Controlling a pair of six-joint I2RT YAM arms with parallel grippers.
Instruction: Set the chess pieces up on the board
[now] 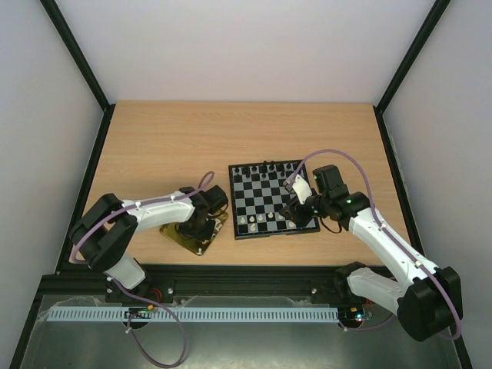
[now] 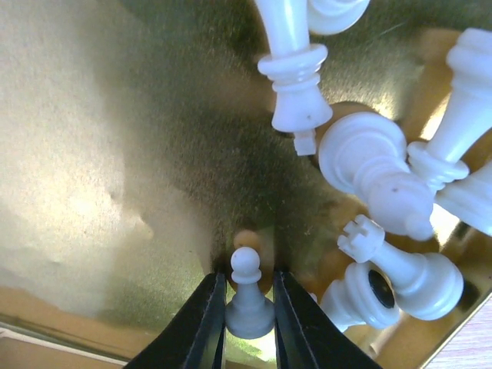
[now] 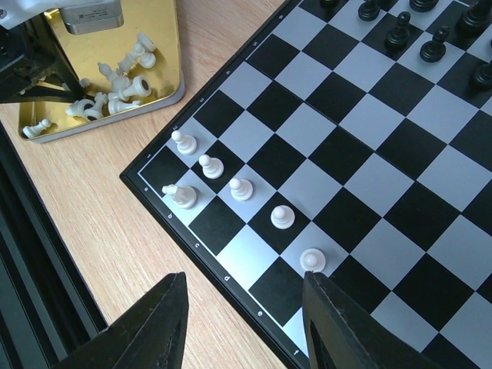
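- Top external view: the board (image 1: 270, 197) lies right of centre on the table (image 1: 169, 146), with the gold tray (image 1: 174, 234) just beside its lower left corner. The left gripper (image 1: 201, 231) reaches down into the tray. The right gripper (image 1: 297, 207) hovers at the board's lower right edge. The left arm is therefore the nearer one to the unplaced pieces.
- Left wrist view: the left gripper (image 2: 247, 277) pinches a white pawn (image 2: 247, 298) at the bottom centre of the frame. Its two dark fingers (image 2: 206, 327) press on either side of the pawn's base. The pawn's long axis runs up the frame, parallel to the fingers, and its head projects past their tips. Whether the pawn is clear of the tray floor (image 2: 115, 154) cannot be told. Loose white pieces (image 2: 369, 165) lie on their sides at the upper and middle right, apart from the grip.
- Right wrist view: the right gripper (image 3: 244, 283) has its fingers spread and holds nothing. It is above the board's (image 3: 361, 161) lower left edge. Five white pawns (image 3: 241, 188) stand in a diagonal line, with one tilted white piece (image 3: 179, 195) beside them. Black pieces (image 3: 400, 31) stand at the upper right. The pinched pawn probably needs to travel from the tray toward this line.
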